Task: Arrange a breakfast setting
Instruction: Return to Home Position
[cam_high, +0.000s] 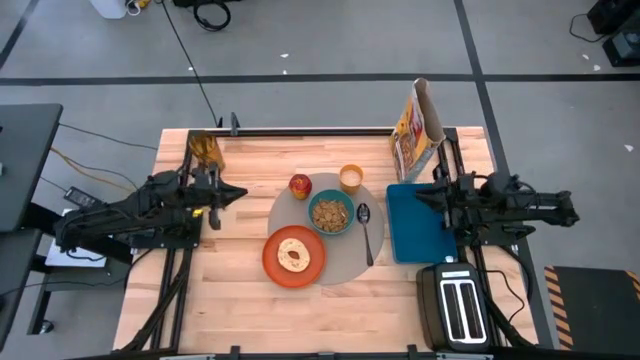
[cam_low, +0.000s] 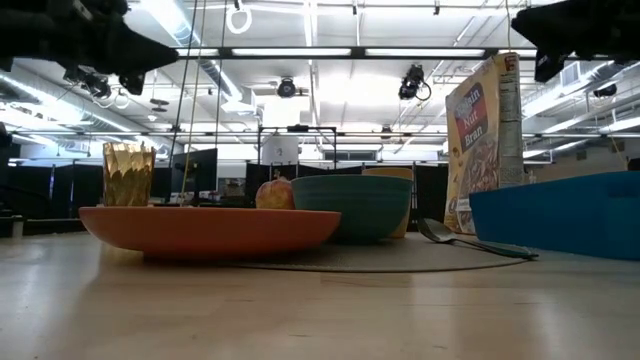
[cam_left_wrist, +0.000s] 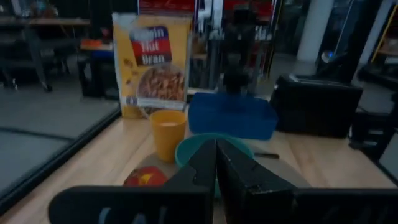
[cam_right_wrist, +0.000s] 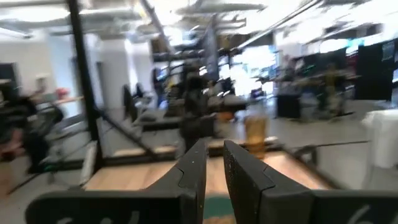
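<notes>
Hovering at left: left gripper (cam_high: 232, 192), fingers pressed together on nothing, above bare table beside the large grey placemat (cam_high: 345, 262).
Mat, left part: orange plate (cam_high: 270, 262) carrying the bagel-like bread (cam_high: 294, 255); red apple (cam_high: 300, 185) at the mat's rim, nearest that gripper.
Mat, centre: teal bowl (cam_high: 313, 208), filled with cereal; small yellow-orange cup (cam_high: 351, 178) just beside it.
Mat, right part: metal spoon (cam_high: 365, 225) lying alongside the bowl.
Hovering at right: right gripper (cam_high: 420, 193), fingers a narrow slit apart and empty, over the blue tray (cam_high: 420, 235).
Step in hand: the setting looks complete; by judgement, the arms are parking.
Next move: likely only a clear retreat for each arm, avoiding the cereal box (cam_high: 415, 135) and amber glass (cam_high: 205, 147).
</notes>
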